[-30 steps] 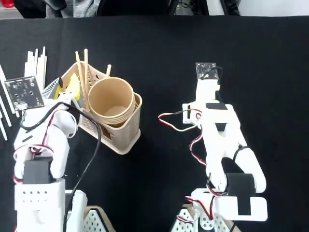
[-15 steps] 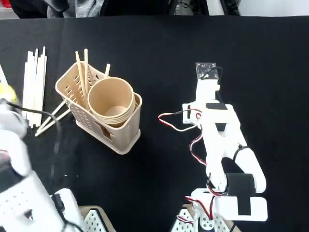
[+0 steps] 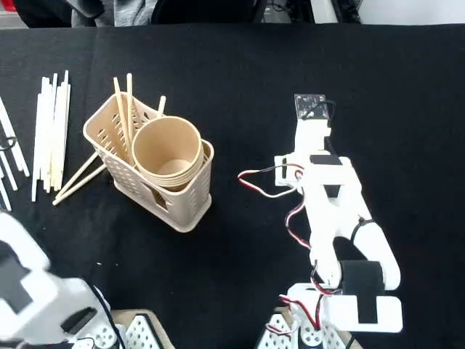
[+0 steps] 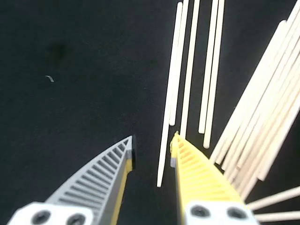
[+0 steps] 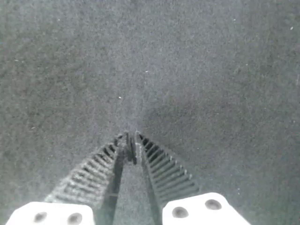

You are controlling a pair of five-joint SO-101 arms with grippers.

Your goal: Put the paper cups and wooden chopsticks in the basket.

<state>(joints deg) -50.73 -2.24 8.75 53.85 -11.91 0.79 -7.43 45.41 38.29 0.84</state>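
Note:
A beige slotted basket (image 3: 183,209) stands left of centre on the black table. Stacked paper cups (image 3: 167,149) sit inside it, with a few wooden chopsticks (image 3: 122,109) upright beside them. Loose chopsticks (image 3: 51,131) lie on the table left of the basket, and two more (image 3: 76,178) angle toward its base. My left gripper (image 4: 152,145) hovers open just above loose chopsticks (image 4: 187,70), nothing between its fingers; one stick's end lies between the tips. My right gripper (image 5: 131,140) (image 3: 311,107) is shut and empty over bare cloth, right of the basket at the end of the white arm.
A fanned bundle of chopsticks (image 4: 262,117) lies beside the yellow finger (image 4: 197,178). The left arm's base (image 3: 29,298) is at the bottom left corner. The right arm's body and red wires (image 3: 272,182) occupy the centre right. Open black cloth lies between basket and right arm.
The left arm has swung away from the basket toward the table's left edge, uncovering the loose chopsticks. The right arm has not moved.

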